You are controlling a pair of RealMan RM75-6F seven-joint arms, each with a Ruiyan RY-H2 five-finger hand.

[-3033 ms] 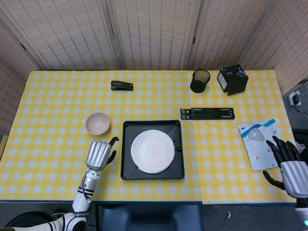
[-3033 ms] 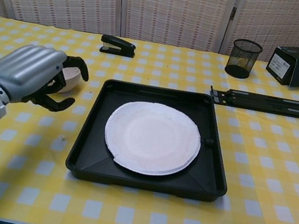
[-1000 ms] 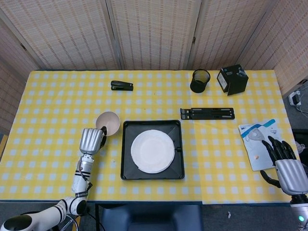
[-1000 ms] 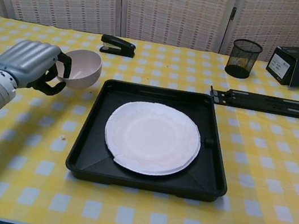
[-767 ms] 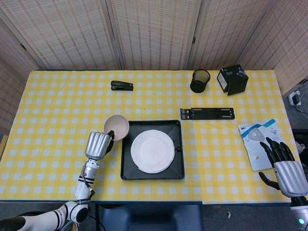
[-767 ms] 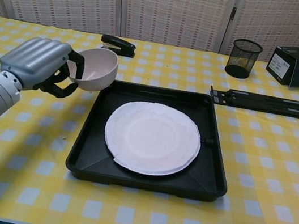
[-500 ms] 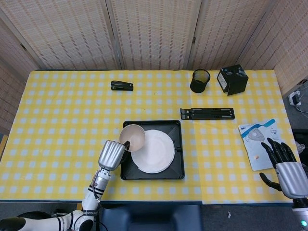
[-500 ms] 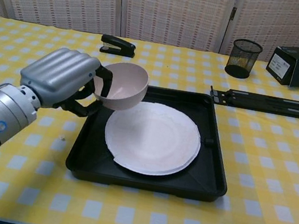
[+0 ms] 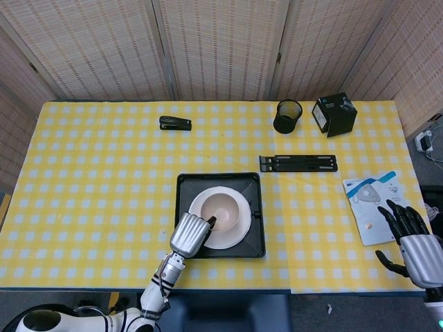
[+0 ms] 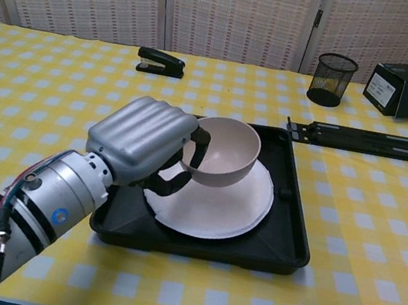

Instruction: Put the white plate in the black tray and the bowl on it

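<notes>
Bowl point(image 10: 224, 150): gripped at its near rim by the left hand point(image 10: 142, 145), raised over the white plate point(image 10: 234, 205), which lies in the black tray point(image 10: 284, 236). Three seconds earlier it sat on the table left of the tray; only lowering remains. Right hand point(image 9: 415, 242): empty, fingers spread, well apart.

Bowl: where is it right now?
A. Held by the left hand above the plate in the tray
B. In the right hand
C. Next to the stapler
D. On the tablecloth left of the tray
A: the left hand grips the bowl by its rim over the white plate in the black tray.
</notes>
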